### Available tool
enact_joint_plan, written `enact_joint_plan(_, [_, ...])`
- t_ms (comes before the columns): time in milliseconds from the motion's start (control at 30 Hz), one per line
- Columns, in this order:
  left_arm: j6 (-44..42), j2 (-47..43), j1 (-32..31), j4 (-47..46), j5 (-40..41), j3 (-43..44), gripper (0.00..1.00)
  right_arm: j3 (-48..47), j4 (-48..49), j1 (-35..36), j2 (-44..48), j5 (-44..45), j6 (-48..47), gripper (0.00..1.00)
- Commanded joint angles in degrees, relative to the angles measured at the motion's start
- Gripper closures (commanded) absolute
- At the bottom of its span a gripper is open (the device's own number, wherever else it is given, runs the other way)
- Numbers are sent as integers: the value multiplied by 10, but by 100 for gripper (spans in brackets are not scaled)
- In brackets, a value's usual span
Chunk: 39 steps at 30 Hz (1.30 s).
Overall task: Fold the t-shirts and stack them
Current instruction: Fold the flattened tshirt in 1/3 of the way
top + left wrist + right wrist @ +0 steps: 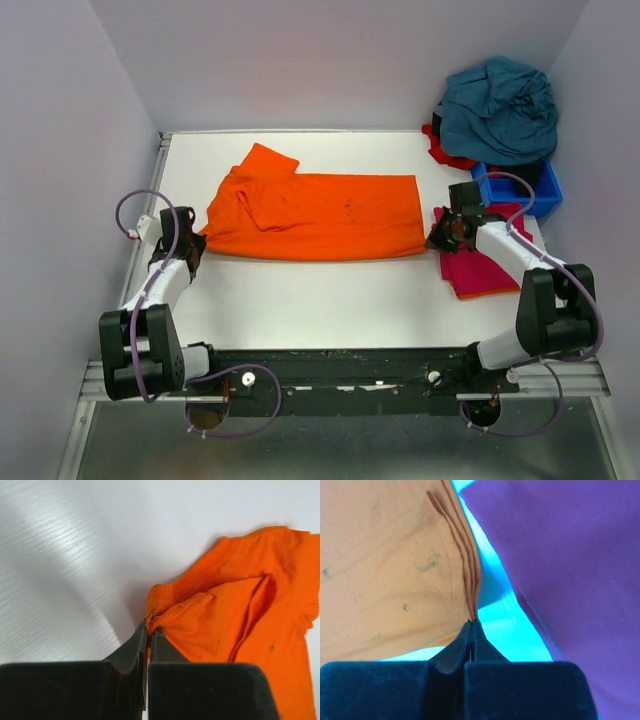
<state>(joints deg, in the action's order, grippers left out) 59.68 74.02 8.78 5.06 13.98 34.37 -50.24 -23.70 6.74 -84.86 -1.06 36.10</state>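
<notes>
The orange t-shirt (320,215) is laid flat across the middle of the white table (320,300), with its long side running left to right. It is folded into a roughly rectangular band. One sleeve is turned up at the far left, where it projects beyond the band. The cloth is bright, plain and soft, with shallow creases around the sleeve area and a few small dark marks near the centre.

The left gripper (148,630) is closed completely on the near left corner of the shirt. In the left wrist view a stitched hem edge is seen pinched between the fingertips, and the cloth is gathered into a small peak just above them.

The right gripper (471,626) is likewise closed on the near right corner. Several hem layers are seen stacked edge to edge where they enter the fingertips.

A magenta t-shirt (480,270) lies folded on the table just beside the right end of the orange one, partly under the right arm. A teal t-shirt (500,110) is heaped at the far right corner, above a blue bin (545,195). A red t-shirt (445,150) is partly visible beneath that heap.
</notes>
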Motion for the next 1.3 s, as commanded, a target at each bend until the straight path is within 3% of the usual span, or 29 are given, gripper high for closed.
enact_joint_plan(0, [-5, -38, 6, 26, -15, 60, 100, -81, -40, -8, -7, -5, 6, 99])
enact_joint_plan(133, [-11, -60, 5, 105, -1, 156, 100, -172, -86, -27, 23, -7, 6, 99])
enact_joint_plan(233, [-13, -90, 5, 137, 3, 177, 100, -176, -101, -28, 56, -13, 12, 99])
enact_joint_plan(333, [-6, -120, 5, 166, 4, 142, 100, -112, -89, -27, 85, -34, 13, 99])
enact_joint_plan(467, [10, -169, 5, 190, 36, 27, 100, 9, -54, -27, 121, -61, 4, 99])
enact_joint_plan(700, [36, -196, 5, 141, -11, -119, 100, 104, -28, -27, 124, -93, -11, 99])
enact_joint_plan(1033, [21, -203, 5, 196, 27, -59, 100, 95, -33, -27, 113, -88, -12, 99])
enact_joint_plan(1267, [39, -249, 5, 267, 64, -92, 100, 138, -40, -27, 169, -69, 6, 95])
